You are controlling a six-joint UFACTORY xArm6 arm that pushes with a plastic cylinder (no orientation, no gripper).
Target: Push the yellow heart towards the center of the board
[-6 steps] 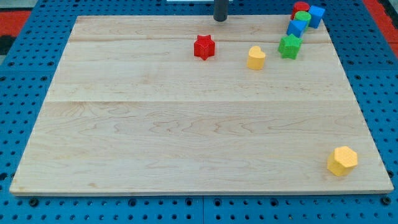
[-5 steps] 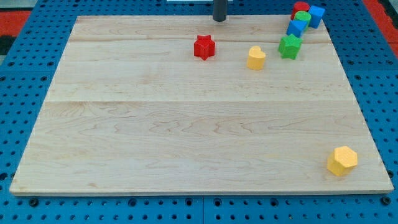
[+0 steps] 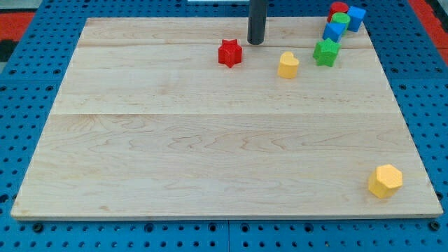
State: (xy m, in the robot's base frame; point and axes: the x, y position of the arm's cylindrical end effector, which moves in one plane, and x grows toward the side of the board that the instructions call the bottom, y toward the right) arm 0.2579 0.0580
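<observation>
The yellow heart (image 3: 288,64) lies on the wooden board (image 3: 210,140) near the view's top, right of centre. My tip (image 3: 255,42) stands on the board up and to the left of the heart, a short gap away, not touching it. The red star (image 3: 229,53) sits just left of and below my tip. The rod rises straight up out of the view's top.
A green star (image 3: 325,52) lies right of the heart. A blue block (image 3: 334,31), a green block (image 3: 340,19), a red block (image 3: 337,8) and another blue block (image 3: 355,18) cluster at the top right corner. A yellow hexagon (image 3: 385,180) sits at the bottom right.
My tip has moved down the view from the board's top edge and slightly right, closer to the yellow heart and the red star. No block has moved.
</observation>
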